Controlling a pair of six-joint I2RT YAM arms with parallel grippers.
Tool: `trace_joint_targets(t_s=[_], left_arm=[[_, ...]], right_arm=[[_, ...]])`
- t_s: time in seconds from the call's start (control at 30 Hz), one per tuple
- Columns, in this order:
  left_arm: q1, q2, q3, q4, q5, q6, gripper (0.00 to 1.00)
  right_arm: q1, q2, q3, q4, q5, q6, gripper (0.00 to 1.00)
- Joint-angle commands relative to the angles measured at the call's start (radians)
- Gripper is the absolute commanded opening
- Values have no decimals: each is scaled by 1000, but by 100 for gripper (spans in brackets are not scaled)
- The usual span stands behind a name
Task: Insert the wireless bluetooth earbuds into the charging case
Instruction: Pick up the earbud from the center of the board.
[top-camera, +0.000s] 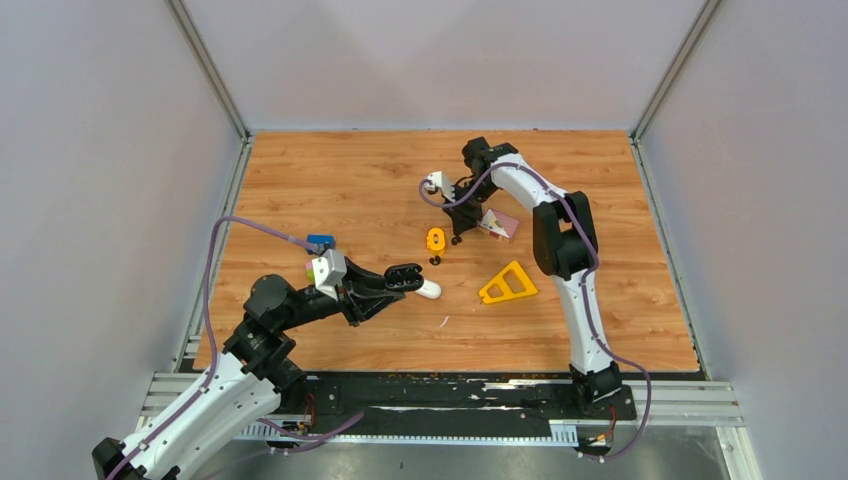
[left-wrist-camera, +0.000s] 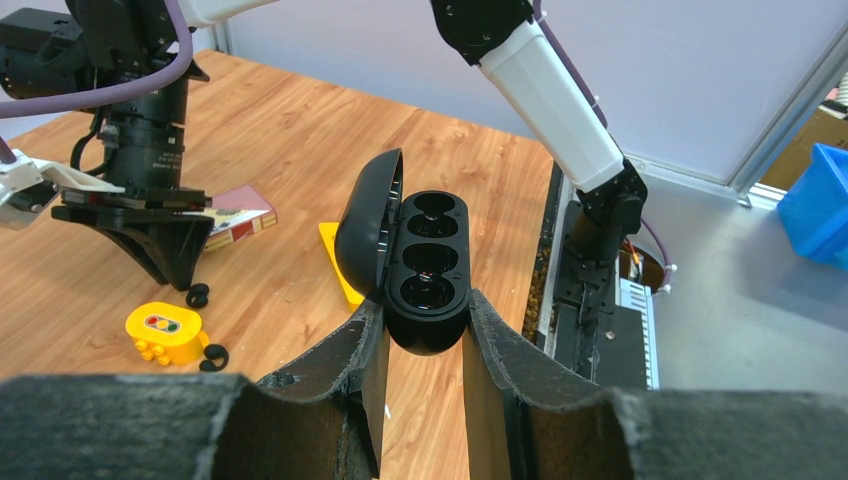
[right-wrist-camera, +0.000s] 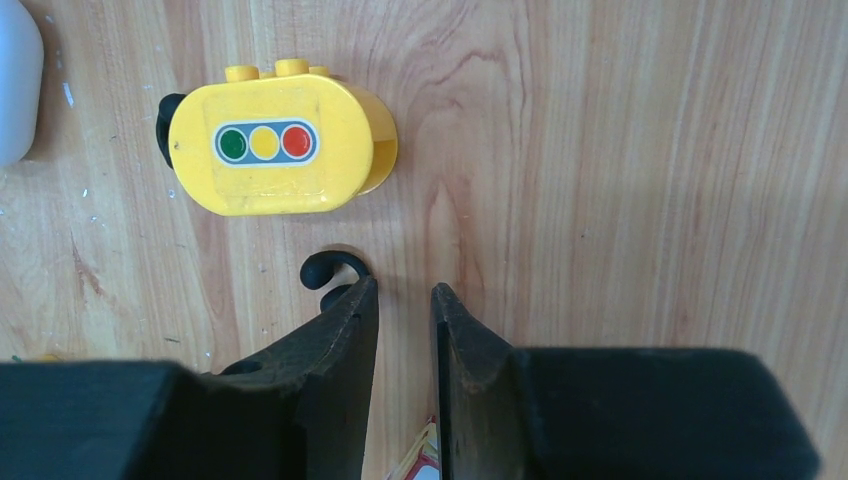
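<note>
My left gripper (top-camera: 400, 280) (left-wrist-camera: 420, 310) is shut on the black charging case (left-wrist-camera: 432, 265), held above the table with its lid (left-wrist-camera: 368, 235) swung open to the left. I cannot tell whether its dark sockets hold buds. My right gripper (top-camera: 457, 238) (right-wrist-camera: 403, 290) points down at the table, jaws a narrow gap apart with nothing between them. One black earbud (right-wrist-camera: 330, 270) (left-wrist-camera: 197, 294) lies just outside its left finger. A second black earbud (top-camera: 435, 261) (left-wrist-camera: 215, 357) lies by the yellow brick. No white earbuds show.
A yellow traffic-light brick (top-camera: 436, 239) (right-wrist-camera: 280, 150) sits just beyond the right gripper. A yellow triangle (top-camera: 508, 284) and a pink card (top-camera: 499, 223) lie to the right. A white rounded object (top-camera: 428, 289) (right-wrist-camera: 18, 80) lies by the left gripper.
</note>
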Motion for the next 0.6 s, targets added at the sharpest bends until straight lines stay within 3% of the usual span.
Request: trace_joint_targets(t_s=[0.0, 0.57], left_arm=[[8, 1, -4, 37, 14, -5, 0], [8, 7, -3, 32, 16, -2, 0]], right_arm=[[0, 6, 26, 2, -29, 4, 27], [0, -4, 0, -127, -56, -78, 29]])
